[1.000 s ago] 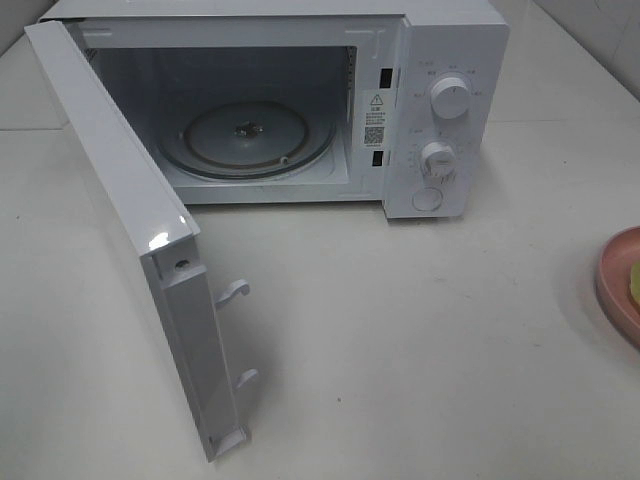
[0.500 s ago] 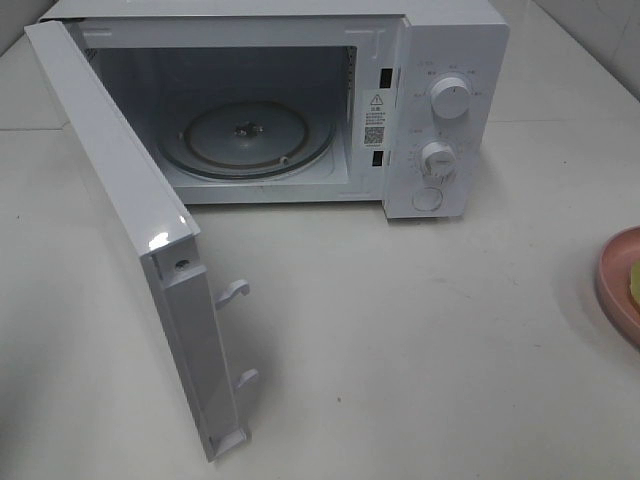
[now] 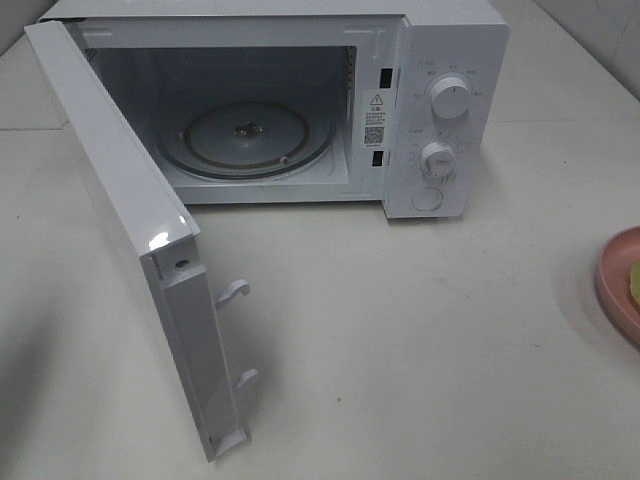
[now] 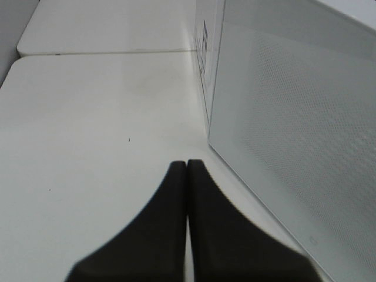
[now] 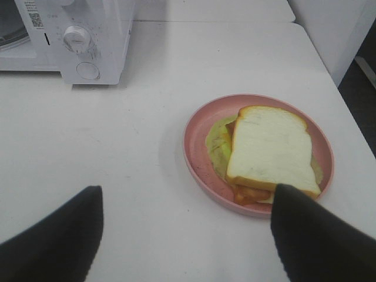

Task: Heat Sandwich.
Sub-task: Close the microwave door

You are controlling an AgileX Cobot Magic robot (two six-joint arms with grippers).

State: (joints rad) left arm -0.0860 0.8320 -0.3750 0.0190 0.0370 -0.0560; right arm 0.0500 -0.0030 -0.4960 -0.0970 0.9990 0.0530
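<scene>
White table (image 5: 147, 70): sandwich (image 5: 270, 150) on pink plate (image 5: 197, 138), near wide-open right gripper (image 5: 185, 232); left gripper (image 4: 187, 176) clenched, empty.

White microwave (image 3: 440, 60); pink plate (image 5: 202, 126); white-bread sandwich (image 5: 270, 150), yellowish-green edge; black end effector fingers (image 4: 170, 235)

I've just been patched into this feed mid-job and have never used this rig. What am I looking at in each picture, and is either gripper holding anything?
Three cameras. The high one looks down on a white microwave, its door swung open and the glass turntable bare. At that view's right edge is a pink plate.

The other two cameras ride on the arms' wrists. The left gripper is shut on nothing, beside the door's outer face. The right gripper is open, near the plate, which carries the sandwich. Nothing is held.
</scene>
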